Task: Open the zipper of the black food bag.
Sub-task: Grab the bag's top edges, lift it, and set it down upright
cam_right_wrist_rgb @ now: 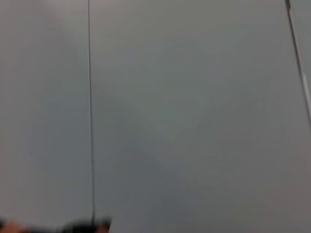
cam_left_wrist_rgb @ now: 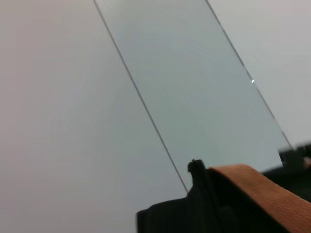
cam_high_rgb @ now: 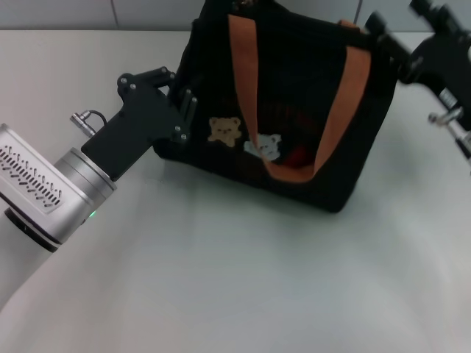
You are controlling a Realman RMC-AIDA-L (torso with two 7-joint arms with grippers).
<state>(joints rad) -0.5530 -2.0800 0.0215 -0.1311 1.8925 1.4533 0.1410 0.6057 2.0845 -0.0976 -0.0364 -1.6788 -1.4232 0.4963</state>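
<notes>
The black food bag [cam_high_rgb: 294, 95] stands upright at the back middle of the table, its orange-brown handle [cam_high_rgb: 246, 81] hanging down the front to below the bear patches [cam_high_rgb: 224, 130]. My left gripper [cam_high_rgb: 180, 94] is at the bag's left end, shut on the fabric of that edge. Beside the bag's upper right corner is my right gripper [cam_high_rgb: 379, 33], blurred. The zipper cannot be made out against the black top. In the left wrist view a corner of the bag [cam_left_wrist_rgb: 194, 213] and an orange strap [cam_left_wrist_rgb: 262, 189] show.
The bag rests on a white table [cam_high_rgb: 221, 279] that stretches bare toward me. A tiled wall [cam_left_wrist_rgb: 194, 87] stands behind the bag. The right wrist view shows mostly that wall [cam_right_wrist_rgb: 170, 121].
</notes>
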